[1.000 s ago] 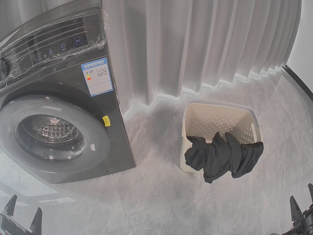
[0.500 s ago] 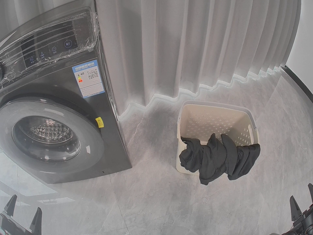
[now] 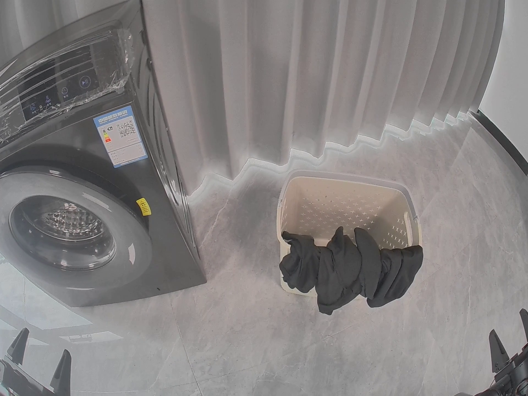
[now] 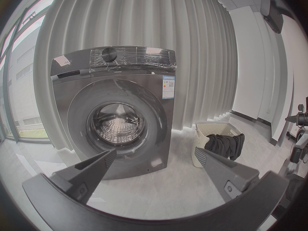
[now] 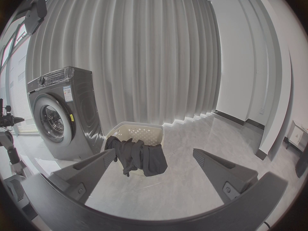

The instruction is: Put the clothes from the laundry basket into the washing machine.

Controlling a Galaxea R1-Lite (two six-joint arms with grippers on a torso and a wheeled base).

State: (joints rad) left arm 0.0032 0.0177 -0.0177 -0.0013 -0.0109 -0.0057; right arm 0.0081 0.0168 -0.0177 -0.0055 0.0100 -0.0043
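A dark grey washing machine stands on the left, its round glass door looking closed and plastic film over its control panel. A cream laundry basket sits on the floor to its right. Black clothes hang over the basket's near rim. My left gripper is open low at the left, well short of the machine. My right gripper is open low at the right, nearer than the basket and the clothes. Neither holds anything.
A white pleated curtain runs behind the machine and basket. Grey tiled floor lies between me and both. A white wall with a dark skirting closes the right side.
The whole head picture has shifted left, so the camera has turned or moved right. The machine, basket and clothes keep their places relative to each other. Both grippers stay open.
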